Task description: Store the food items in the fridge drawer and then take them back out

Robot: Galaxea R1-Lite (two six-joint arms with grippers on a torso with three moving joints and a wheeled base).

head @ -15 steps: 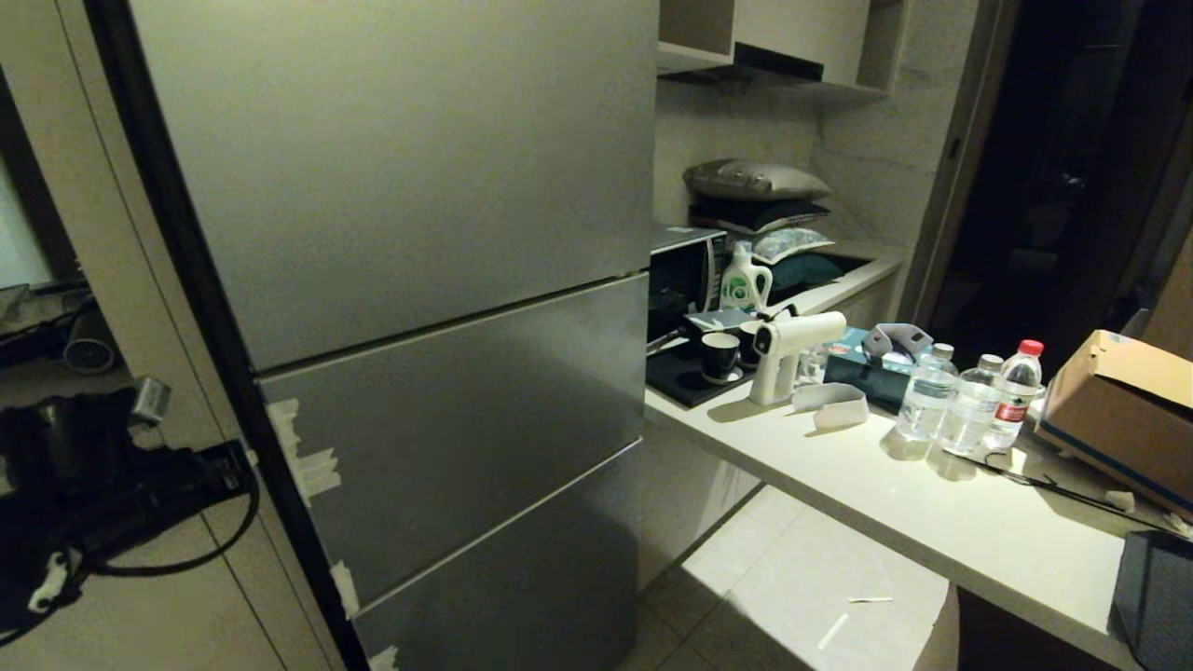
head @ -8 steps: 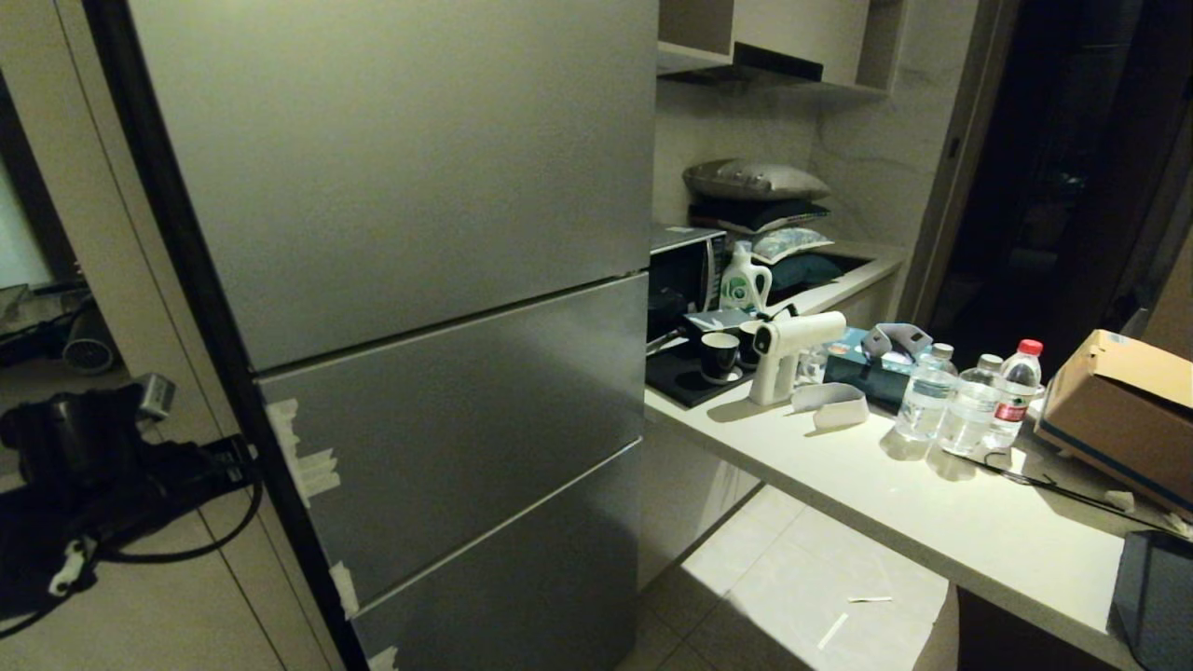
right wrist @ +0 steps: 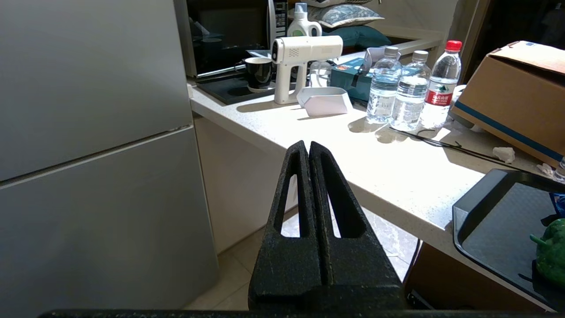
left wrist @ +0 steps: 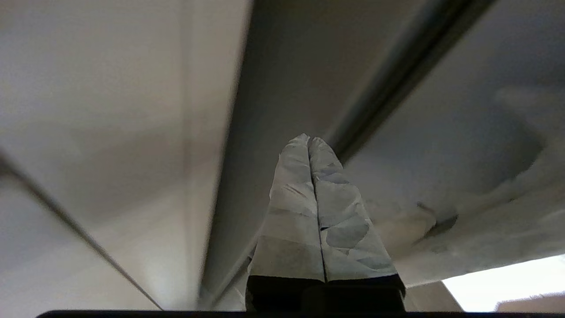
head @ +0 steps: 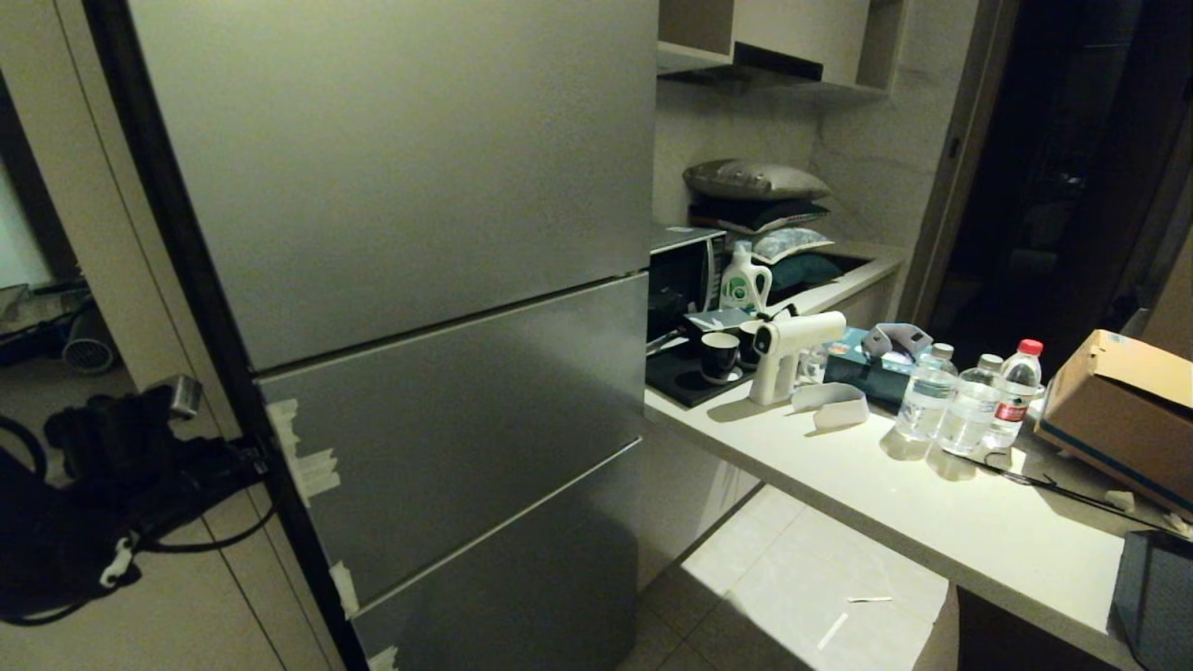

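Observation:
The grey fridge (head: pixel 419 233) stands with all its fronts closed, so the fridge drawer is hidden. My left gripper (head: pixel 264 458) is shut, with nothing between its tape-wrapped fingers (left wrist: pixel 291 212). Its tip sits at the left edge of the middle fridge front (head: pixel 466 419), beside strips of tape (head: pixel 308 466). In the left wrist view the left gripper (left wrist: pixel 309 140) points into the dark seam along that edge. One green food item (right wrist: pixel 551 254) lies in a dark tray (right wrist: pixel 490 207) on the counter. My right gripper (right wrist: pixel 308 143) hangs shut and empty, off to the right of the fridge.
A pale counter (head: pixel 839 485) runs to the right of the fridge. It carries a white spray gun (head: pixel 788 349), three water bottles (head: pixel 969 401), a cardboard box (head: pixel 1118 410), black cups and a microwave (head: pixel 685 270). Tiled floor (head: pixel 792 596) lies between fridge and counter.
My left arm has moved right and slightly forward, bringing its shut fingertips up to the taped left edge of the middle fridge front. Nothing else has moved.

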